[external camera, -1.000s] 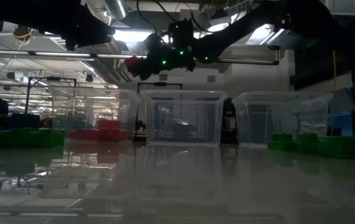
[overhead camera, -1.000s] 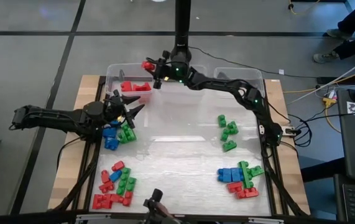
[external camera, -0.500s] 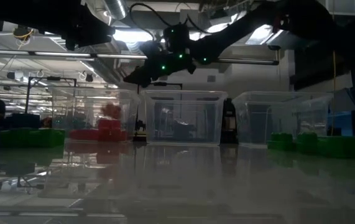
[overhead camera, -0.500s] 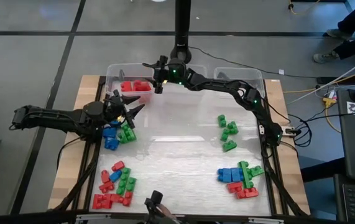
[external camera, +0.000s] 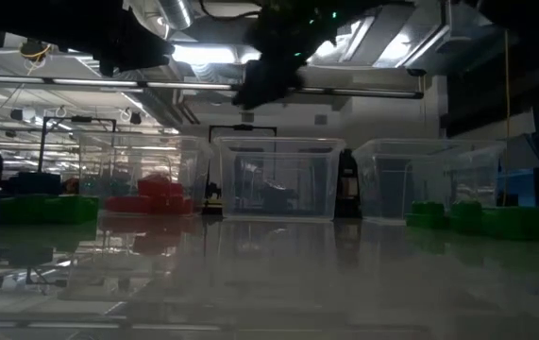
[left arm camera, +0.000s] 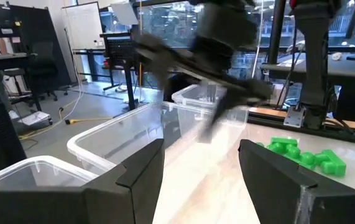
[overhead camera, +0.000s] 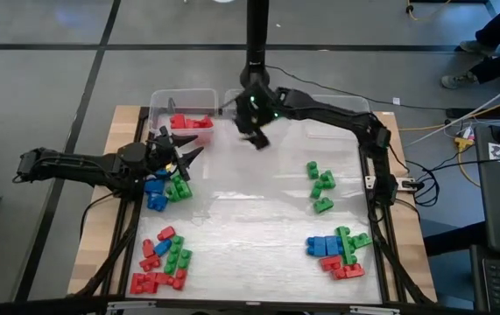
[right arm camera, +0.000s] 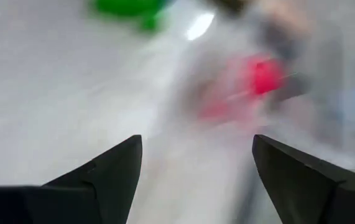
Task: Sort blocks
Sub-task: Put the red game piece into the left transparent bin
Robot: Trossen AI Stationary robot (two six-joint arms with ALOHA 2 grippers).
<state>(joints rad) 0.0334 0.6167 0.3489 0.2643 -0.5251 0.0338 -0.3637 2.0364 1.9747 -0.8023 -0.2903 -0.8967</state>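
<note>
Right gripper (overhead camera: 257,138) is moving empty, jaws spread, near the red bin (overhead camera: 164,99); left gripper (overhead camera: 182,157), jaws spread, is being held over mixed blocks (overhead camera: 166,188). Judged: between picks; another block is being called for next.

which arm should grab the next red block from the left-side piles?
Left. The left gripper hovers open right over the blue and green blocks, with the red blocks on its side. The right gripper is open and empty, off by the bins.
</note>
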